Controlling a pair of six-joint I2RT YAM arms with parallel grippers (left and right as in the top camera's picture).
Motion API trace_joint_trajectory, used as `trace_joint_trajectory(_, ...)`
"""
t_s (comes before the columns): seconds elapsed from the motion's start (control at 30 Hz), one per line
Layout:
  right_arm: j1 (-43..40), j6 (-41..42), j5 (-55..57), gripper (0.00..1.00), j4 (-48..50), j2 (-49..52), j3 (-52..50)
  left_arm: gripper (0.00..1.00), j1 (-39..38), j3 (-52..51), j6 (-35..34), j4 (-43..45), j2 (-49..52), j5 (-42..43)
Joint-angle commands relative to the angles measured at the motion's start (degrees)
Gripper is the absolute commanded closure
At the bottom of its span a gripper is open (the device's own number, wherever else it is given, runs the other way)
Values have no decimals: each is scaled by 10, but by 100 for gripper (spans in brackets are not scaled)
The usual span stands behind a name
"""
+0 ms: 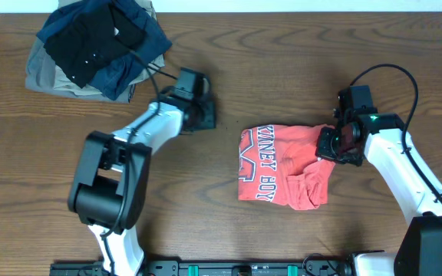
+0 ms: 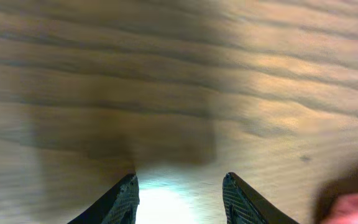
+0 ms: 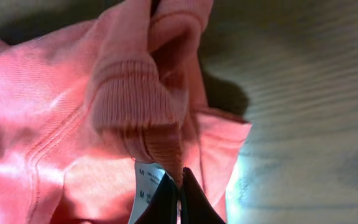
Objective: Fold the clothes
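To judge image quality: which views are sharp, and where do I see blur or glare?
Overhead: sharp, evenly lit, soft shadows. Left wrist: table smeared by blur, white glare at the left claw. Right wrist: T-shirt fairly sharp, table behind soft.

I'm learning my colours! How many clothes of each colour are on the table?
Red T-shirt: 1
Black garment: 1
Navy garment: 1
Light grey-blue garment: 1
Total: 4
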Motion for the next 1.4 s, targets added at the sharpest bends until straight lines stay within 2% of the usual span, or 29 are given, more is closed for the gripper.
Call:
trace_joint_trajectory(0.0, -17, -12, 74, 96, 0, 1, 11, 54, 5, -6, 17, -23, 23, -14)
trace_joint_trajectory(0.13, -17, -12, 164, 90, -26, 1, 15, 54, 0, -6, 17, -43, 4, -14)
trace_joint_trajectory(0.2, -20, -12, 172, 85, -38, 1, 21, 54, -2, -6, 17, -52, -11, -14)
trace_joint_trajectory(0.27, -25, -9, 165, 73, -53, 1, 33, 54, -5, -6, 17, -66, -29, -10)
trace_joint_trajectory(0.3, -28, -7, 165, 60, -65, 1, 40, 54, -7, -6, 17, -74, -39, -3)
trace_joint_trajectory(0.33, -30, -8, 162, 53, -78, 1, 47, 54, -9, -6, 17, -83, -47, 6)
trace_joint_trajectory(0.4, -32, -8, 126, 40, -108, 1, 64, 55, -16, -6, 17, -105, -67, 39)
trace_joint_trajectory(0.47, -31, -32, 38, 28, -124, 1, 75, 55, -29, -6, 17, -121, -80, 81)
trace_joint_trajectory(0.57, -24, -68, -75, 26, -125, 1, 69, 54, -54, -6, 12, -123, -79, 112)
trace_joint_trajectory(0.67, -5, -46, -89, 19, -136, 1, 55, 48, -85, -6, 2, -124, -77, 109)
trace_joint_trajectory(0.73, 9, -22, -91, 19, -134, 1, 38, 44, -102, -6, -1, -121, -77, 108)
trace_joint_trajectory(1.07, 65, 10, -93, 23, -104, 1, -26, 43, -154, -6, -24, -102, -73, 63)
trace_joint_trajectory(1.13, 71, 10, -93, 28, -94, 1, -32, 43, -157, -6, -24, -98, -72, 61)
trace_joint_trajectory(1.27, 78, 12, -92, 45, -73, 1, -35, 43, -158, -6, -24, -98, -72, 59)
trace_joint_trajectory(1.37, 78, 12, -92, 50, -68, 1, -36, 43, -158, -6, -24, -98, -72, 59)
